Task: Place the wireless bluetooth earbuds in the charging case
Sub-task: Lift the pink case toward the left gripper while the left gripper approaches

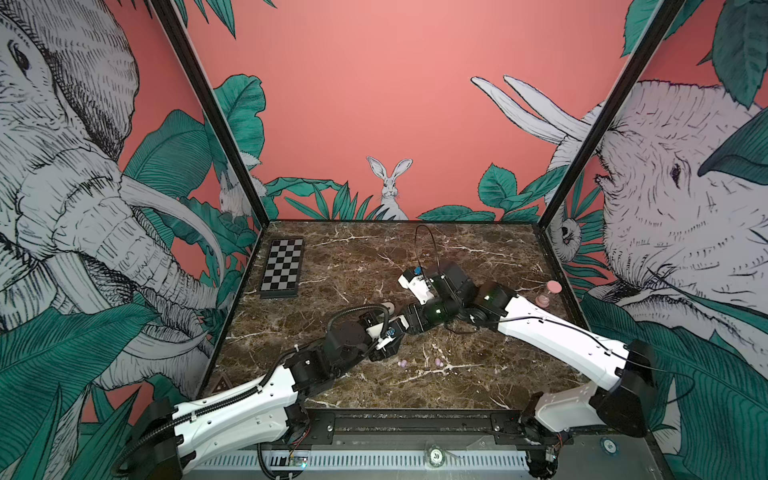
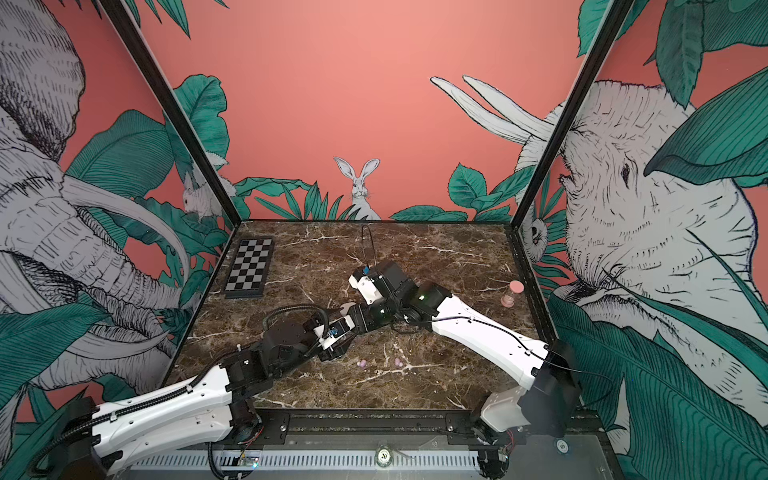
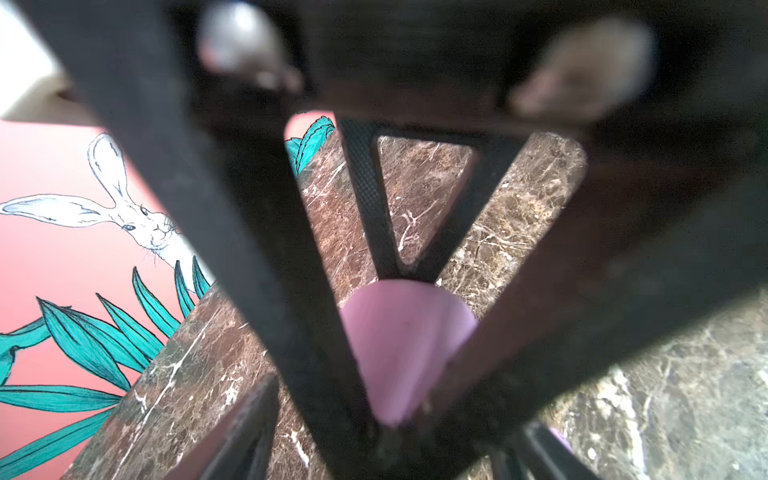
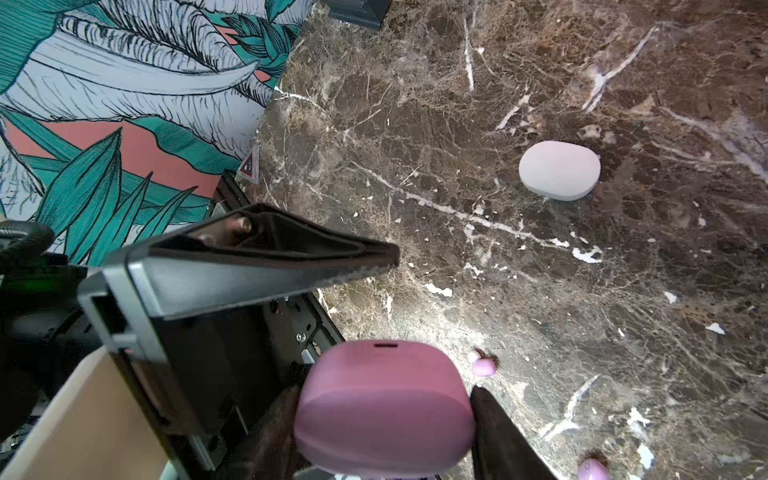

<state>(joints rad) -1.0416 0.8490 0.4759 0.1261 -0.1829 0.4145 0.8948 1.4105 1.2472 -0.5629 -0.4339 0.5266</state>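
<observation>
My right gripper point(image 4: 384, 440) is shut on the lilac charging case point(image 4: 384, 409) and holds it above the marble table point(image 4: 415, 124). My left gripper point(image 3: 390, 444) faces it with its jaws partly closed around the case point(image 3: 405, 345). Both left fingers show in the left wrist view, one at each side. In both top views the grippers meet mid-table and hide the case. Two lilac earbuds point(image 1: 402, 363) point(image 1: 439, 362) lie on the table in front of them, and show in the right wrist view point(image 4: 482, 366) point(image 4: 592, 469).
A closed white oval case point(image 4: 559, 170) lies on the marble. A checkered board point(image 1: 282, 268) sits at the back left and a pink hourglass point(image 1: 547, 293) near the right wall. Patterned walls enclose three sides.
</observation>
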